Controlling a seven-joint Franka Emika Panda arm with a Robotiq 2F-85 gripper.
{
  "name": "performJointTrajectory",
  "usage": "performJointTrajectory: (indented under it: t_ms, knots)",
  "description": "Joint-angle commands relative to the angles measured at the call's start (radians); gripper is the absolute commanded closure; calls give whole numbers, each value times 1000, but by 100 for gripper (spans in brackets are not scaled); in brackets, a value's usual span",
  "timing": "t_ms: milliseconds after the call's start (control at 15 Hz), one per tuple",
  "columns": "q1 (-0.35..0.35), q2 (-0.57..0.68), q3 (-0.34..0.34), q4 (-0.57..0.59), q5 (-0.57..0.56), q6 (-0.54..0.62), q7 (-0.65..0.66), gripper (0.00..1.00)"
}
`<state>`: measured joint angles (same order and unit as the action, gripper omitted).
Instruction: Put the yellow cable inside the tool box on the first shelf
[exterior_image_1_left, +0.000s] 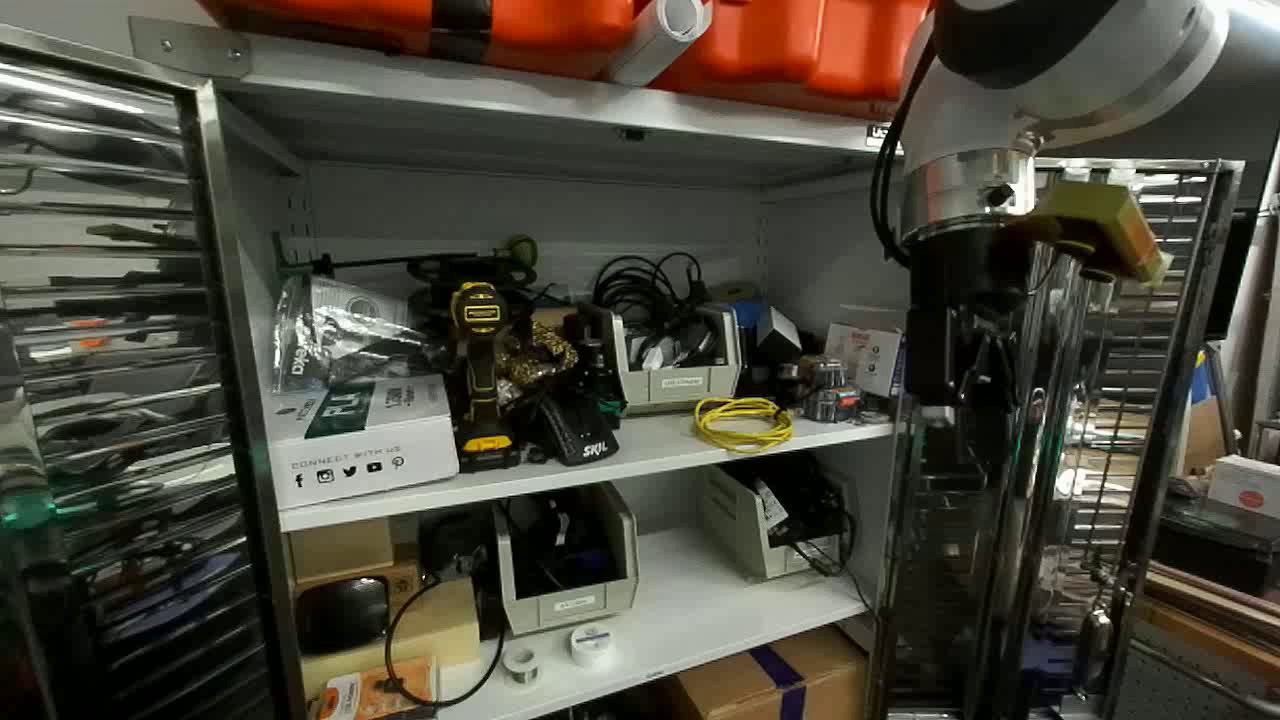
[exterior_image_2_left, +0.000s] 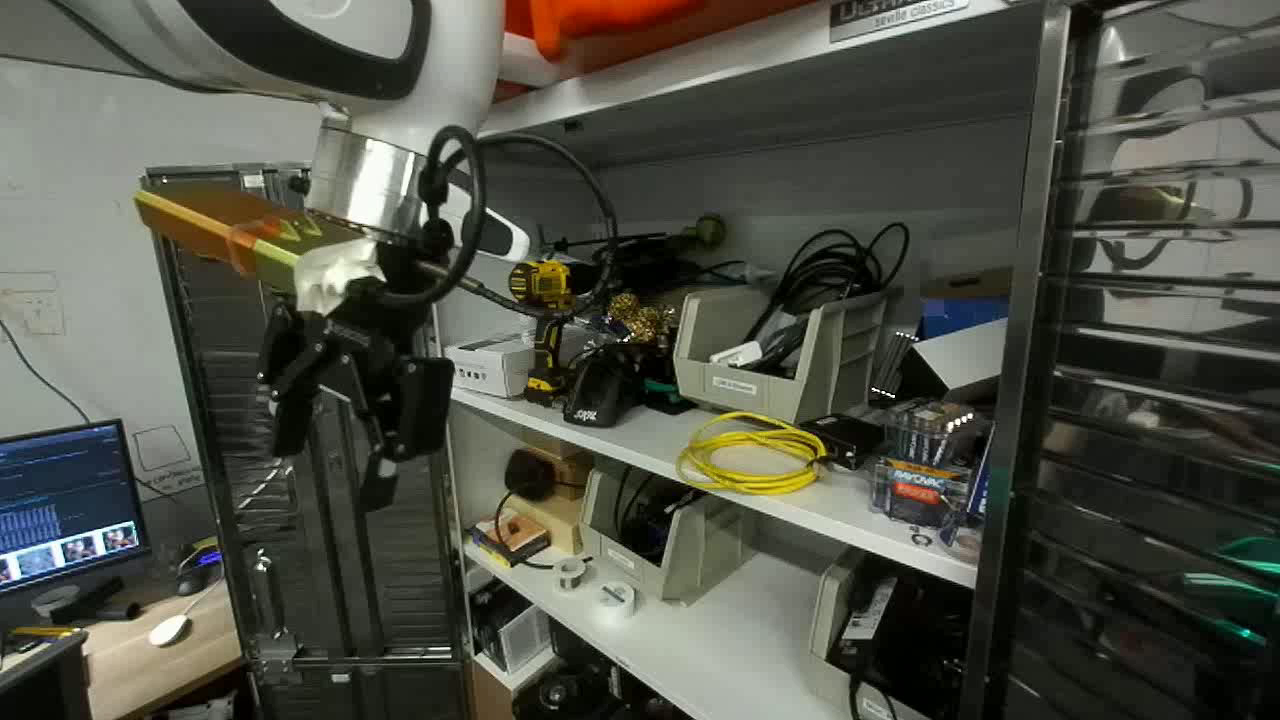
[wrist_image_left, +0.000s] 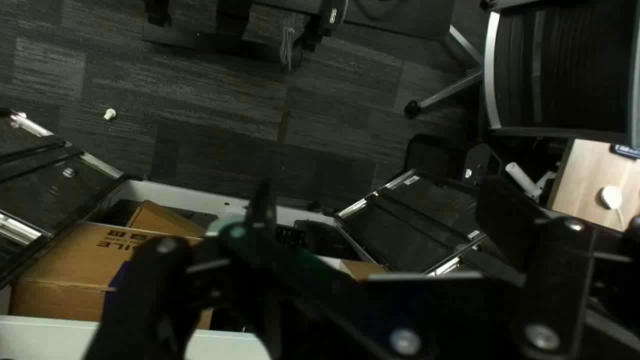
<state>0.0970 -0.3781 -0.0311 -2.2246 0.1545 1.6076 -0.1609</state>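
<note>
The tool (exterior_image_2_left: 350, 438), blurred and dark in the wrist view, is shown with jaws parted, nothing grasped. The yellow cable (exterior_image_2_left: 755, 460), on the shelf (exterior_image_2_left: 645, 438) below right of centre in an exterior view, may be dragged off if only partly pinched. Snagging may be caused by black cables (exterior_image_2_left: 822, 272) in the storage bin (exterior_image_2_left: 770, 397), whose floor is hidden.

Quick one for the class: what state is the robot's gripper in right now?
Gripper: open, holding nothing.
</note>
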Motion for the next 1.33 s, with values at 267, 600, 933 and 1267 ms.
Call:
performJointTrajectory:
  t_ms: [267,600,933,1267]
  knots:
    - [-15,-2,13,9,4,-2,-4,0]
    - [-15,-2,13,10,4,-2,-4,0]
    - [-13,91,27,39,-41,28,-26,0]
    - [-12,269,53,110,-165,142,-67,0]
